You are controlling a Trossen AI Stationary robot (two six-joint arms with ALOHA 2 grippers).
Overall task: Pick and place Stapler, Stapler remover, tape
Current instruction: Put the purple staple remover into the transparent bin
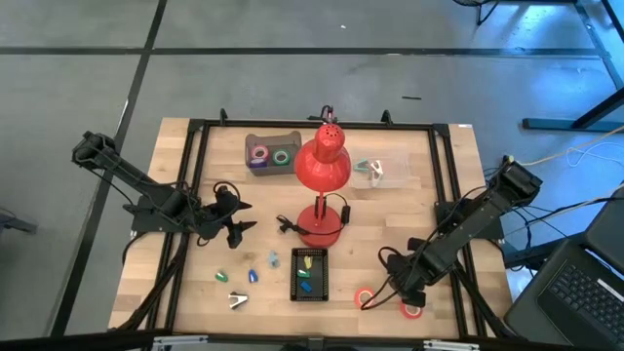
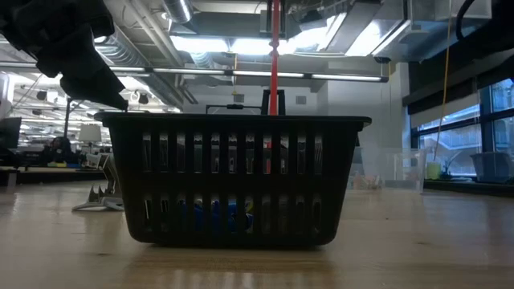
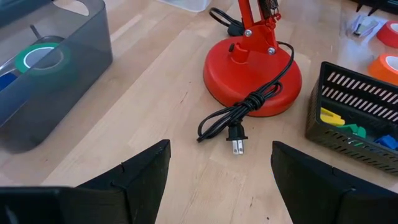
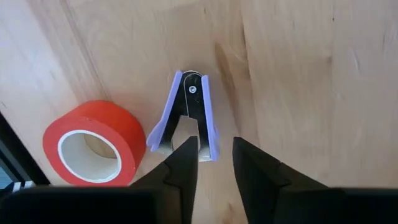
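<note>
Pale wooden planks make up the table [image 1: 409,210], ringed by a black frame, with grey floor beyond it. Low at the near right corner, the right gripper [image 4: 211,163] hangs just over a purple staple remover [image 4: 186,115], its two dark fingers parted a little with one tip overlapping the remover's near end; they are not closed on it. Just beside the remover lies a red tape roll [image 4: 93,142], hollow centre up, and from above a second reddish roll [image 1: 411,310] sits near it by the table's edge.

Further in, a black mesh basket [image 1: 310,274] holds yellow, green and blue pieces. Behind it stands a red lamp [image 1: 323,166], its black cord [image 3: 239,115] bundled against the round base.

Across the table the left gripper [image 1: 234,226] waits above the boards, fingers spread wide and empty, pointing toward the lamp base. Small green and blue bits and a silvery clip [image 1: 237,301] lie near it. At the far side, a grey bin [image 1: 273,151] holds a pink roll [image 1: 258,153] and a green roll [image 1: 282,156], and a clear tub [image 1: 385,171] sits beyond the lamp.
</note>
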